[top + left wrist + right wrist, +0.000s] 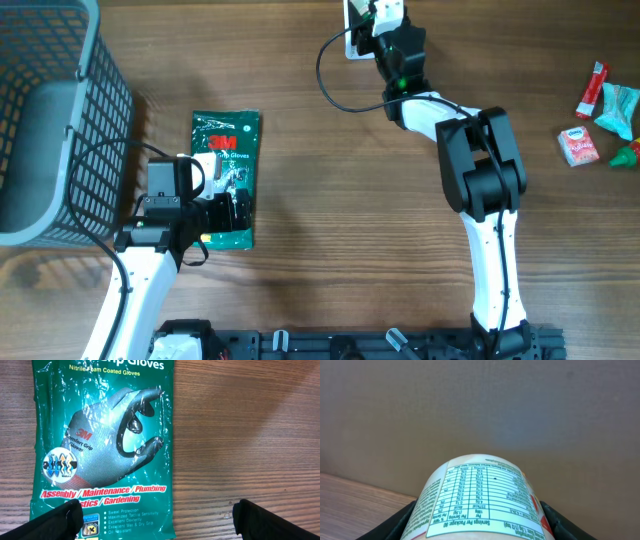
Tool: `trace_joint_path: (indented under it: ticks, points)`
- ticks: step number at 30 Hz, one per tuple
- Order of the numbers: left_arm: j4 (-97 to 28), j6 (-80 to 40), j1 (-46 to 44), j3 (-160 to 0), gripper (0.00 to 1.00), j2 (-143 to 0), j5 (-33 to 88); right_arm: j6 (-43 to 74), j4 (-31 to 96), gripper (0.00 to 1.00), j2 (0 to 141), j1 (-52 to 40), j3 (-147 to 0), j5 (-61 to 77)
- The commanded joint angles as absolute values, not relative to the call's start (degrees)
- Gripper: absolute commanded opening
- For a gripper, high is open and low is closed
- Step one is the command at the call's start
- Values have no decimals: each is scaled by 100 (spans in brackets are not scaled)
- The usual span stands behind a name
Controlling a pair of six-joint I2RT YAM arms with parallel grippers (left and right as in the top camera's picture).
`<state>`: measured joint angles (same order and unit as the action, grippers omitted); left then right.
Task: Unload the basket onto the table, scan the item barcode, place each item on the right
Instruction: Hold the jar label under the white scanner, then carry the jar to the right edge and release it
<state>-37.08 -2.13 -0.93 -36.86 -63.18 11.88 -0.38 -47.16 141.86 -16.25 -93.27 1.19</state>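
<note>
Right gripper [380, 22] holds container [480, 497] at table [250, 50] far edge — basket [100, 130] flanks left gripper [228, 212].

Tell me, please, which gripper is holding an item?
The right gripper, closed on a labelled container; the left gripper hangs open over the glove pack.

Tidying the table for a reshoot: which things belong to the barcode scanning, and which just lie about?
In use: white round labelled container in right gripper; probably green plastic glove pack under open left gripper.
Lying about: grey mesh basket; small colourful snack packets.
</note>
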Motion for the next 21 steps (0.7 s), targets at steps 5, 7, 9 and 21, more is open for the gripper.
trace_joint_path:
  ticks: [5,7,9,21]
  points:
    - [-3693,-263,-47,-3684,100,-6311,1194,600,-3092,61,12717,-1356,-9542,36]
    - [-3693,-263,-47,-3684,100,-6311,1194,631,-2353,61,12296,-1149,-9542,14]
    - [-3693,-263,-47,-3684,100,-6311,1194,801,-1466,61,11931,-819,-9542,-86]
    - [-3693,-261,-47,-3684,100,-6313,1194,1500,2150,71,11723,1649,-9542,-128]
